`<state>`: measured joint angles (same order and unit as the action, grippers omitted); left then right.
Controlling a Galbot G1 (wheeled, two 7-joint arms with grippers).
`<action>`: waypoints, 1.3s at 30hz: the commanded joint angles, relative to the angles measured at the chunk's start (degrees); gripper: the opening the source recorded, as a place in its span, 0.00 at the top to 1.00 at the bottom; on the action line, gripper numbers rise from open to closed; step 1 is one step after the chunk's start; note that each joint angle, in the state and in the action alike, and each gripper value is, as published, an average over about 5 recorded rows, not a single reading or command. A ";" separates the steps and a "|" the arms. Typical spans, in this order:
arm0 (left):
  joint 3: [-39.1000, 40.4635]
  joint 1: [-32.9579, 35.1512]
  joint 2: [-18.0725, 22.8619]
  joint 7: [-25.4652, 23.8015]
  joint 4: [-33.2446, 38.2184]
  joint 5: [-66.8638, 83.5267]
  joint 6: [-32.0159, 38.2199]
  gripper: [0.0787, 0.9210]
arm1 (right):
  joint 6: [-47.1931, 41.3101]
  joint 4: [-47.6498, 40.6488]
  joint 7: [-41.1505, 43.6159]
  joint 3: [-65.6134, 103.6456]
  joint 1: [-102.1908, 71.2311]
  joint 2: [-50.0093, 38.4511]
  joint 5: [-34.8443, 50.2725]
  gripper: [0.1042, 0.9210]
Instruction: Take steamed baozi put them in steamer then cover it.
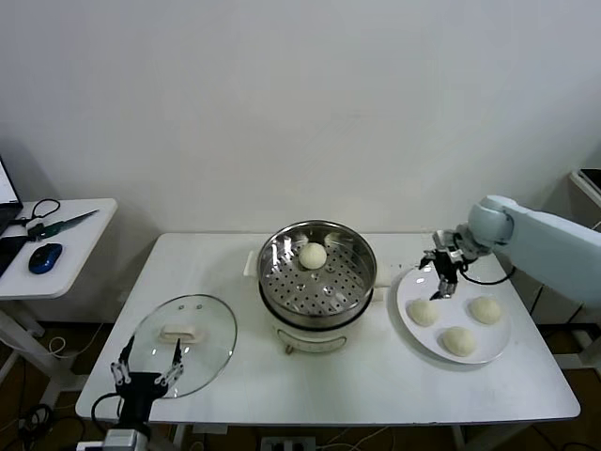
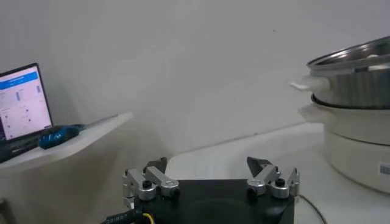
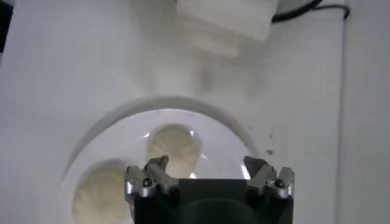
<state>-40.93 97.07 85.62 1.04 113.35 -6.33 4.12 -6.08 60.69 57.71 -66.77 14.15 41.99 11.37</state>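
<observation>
The right gripper (image 1: 445, 279) hangs with jaws spread apart and empty, just above the far-left part of the white plate (image 1: 411, 324), over one of three steamed baozi (image 1: 423, 313) lying there. A fourth bun (image 1: 313, 255) sits inside the steamer (image 1: 317, 278) at mid-table. The left gripper (image 1: 147, 365), likewise spread wide, waits at the near edge beside the glass lid (image 1: 184, 343).

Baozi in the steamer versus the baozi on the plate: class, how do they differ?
The baozi in the steamer sits alone on the steamer's perforated metal floor; the baozi on the plate are three, lying on a flat white plate. The first is already placed; the three still wait, with the open right hand above them. All are round, pleated and cream-white.
</observation>
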 commanded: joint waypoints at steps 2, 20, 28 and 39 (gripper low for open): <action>0.28 0.75 0.47 0.37 -0.03 -0.49 0.10 0.12 | -1.32 -5.30 0.22 7.73 -10.15 0.72 -2.71 0.12; 0.59 1.36 1.02 0.49 -0.53 -0.98 0.50 0.12 | -0.94 -8.22 0.57 8.89 -11.10 4.34 -2.69 0.12; 0.96 1.95 1.17 0.57 -0.65 -1.12 0.83 0.12 | -0.43 -9.33 0.56 9.21 -10.26 5.15 -2.41 0.19; 1.03 2.14 1.04 0.56 -0.60 -1.14 0.99 0.12 | -0.91 -6.49 0.43 5.67 -4.43 2.87 1.95 0.26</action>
<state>-39.96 99.17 86.80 1.62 112.72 -7.44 5.06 -6.94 53.02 58.33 -59.28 6.18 45.86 10.77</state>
